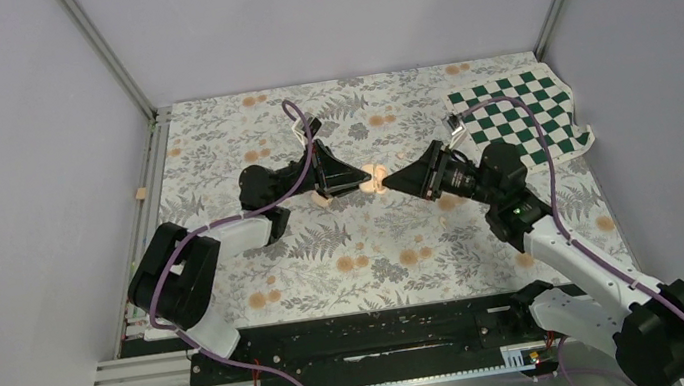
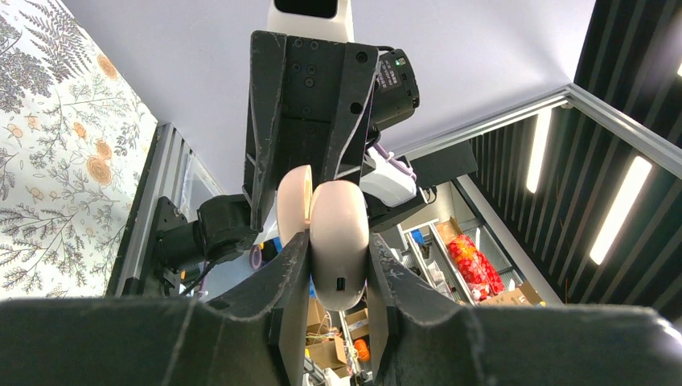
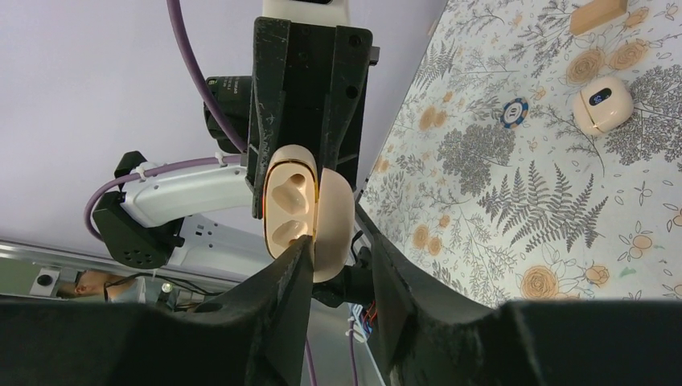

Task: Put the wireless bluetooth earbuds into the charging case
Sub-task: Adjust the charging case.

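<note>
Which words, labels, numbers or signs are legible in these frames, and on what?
No text reads clearly.
Label on the facing wrist camera: print too small.
Blue-and-white chip: centre mark blurred.
Rounded pod near it: dark badge with a bluish symbol, unreadable.

A floral cloth of grey ferns and orange blooms (image 1: 368, 260) covers the table, and a green-and-white checkered cloth (image 1: 521, 117) lies rumpled at its 2 o'clock corner. In the right wrist view a pale rounded pod with a small dark window (image 3: 603, 106) rests on the print, with a blue-and-white chip (image 3: 515, 112) near it at 9 o'clock and a tan block (image 3: 599, 16) apart at 12 o'clock
</note>
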Motion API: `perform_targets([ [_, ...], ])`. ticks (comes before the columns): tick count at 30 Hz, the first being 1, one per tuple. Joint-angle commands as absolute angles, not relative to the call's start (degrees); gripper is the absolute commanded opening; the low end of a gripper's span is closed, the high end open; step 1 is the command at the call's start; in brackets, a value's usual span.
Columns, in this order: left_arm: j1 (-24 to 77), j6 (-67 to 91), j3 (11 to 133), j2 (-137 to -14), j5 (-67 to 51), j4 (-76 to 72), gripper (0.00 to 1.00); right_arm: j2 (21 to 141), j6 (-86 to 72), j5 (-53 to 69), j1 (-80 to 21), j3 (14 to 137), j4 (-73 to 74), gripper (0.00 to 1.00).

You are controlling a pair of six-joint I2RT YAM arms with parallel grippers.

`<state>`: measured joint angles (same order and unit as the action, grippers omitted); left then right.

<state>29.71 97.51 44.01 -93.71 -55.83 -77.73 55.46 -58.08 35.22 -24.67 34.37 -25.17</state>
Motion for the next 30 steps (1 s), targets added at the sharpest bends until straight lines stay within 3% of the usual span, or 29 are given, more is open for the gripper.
perform_targets([
  [1,29.71,97.12,45.21,-92.65,-55.56,-82.70,0.00,55.66,-57.45,36.15,-25.21,37.17,-27.59,0.39],
  [12,29.71,97.03,45.14,-93.28,-55.57,-82.66,0.00,56.10,-56.17,36.84,-25.29,39.50,-24.82,0.33],
  [16,29.71,97.11,45.33,-93.39,-55.59,-82.79,0.00,55.89,-55.50,36.43,-25.31,39.53,-24.13,0.18],
  [20,29.71,97.12,45.56,-93.44,-55.76,-82.71,0.00,55.51,-54.27,36.25,-25.35,40.00,-22.21,0.12],
  [22,29.66,97.29,45.93,-93.62,-56.25,-82.79,0.17,55.46,-52.85,36.54,-25.34,41.01,-20.48,0.09],
  [24,29.71,97.34,46.22,-93.55,-56.98,-82.79,0.48,55.50,-50.11,36.67,-25.38,43.29,-16.49,0.07],
  [27,29.62,97.49,46.23,-93.35,-57.61,-82.63,0.72,55.66,-43.74,35.82,-25.42,48.58,-5.63,0.03],
  [28,29.50,97.74,46.27,-93.26,-57.91,-82.60,0.92,55.98,-41.25,35.25,-25.38,50.71,-1.69,0.01],
  [30,28.82,98.14,45.95,-92.85,-58.72,-82.62,0.99,57.11,-34.81,34.55,-25.32,55.06,7.47,0.00],
])
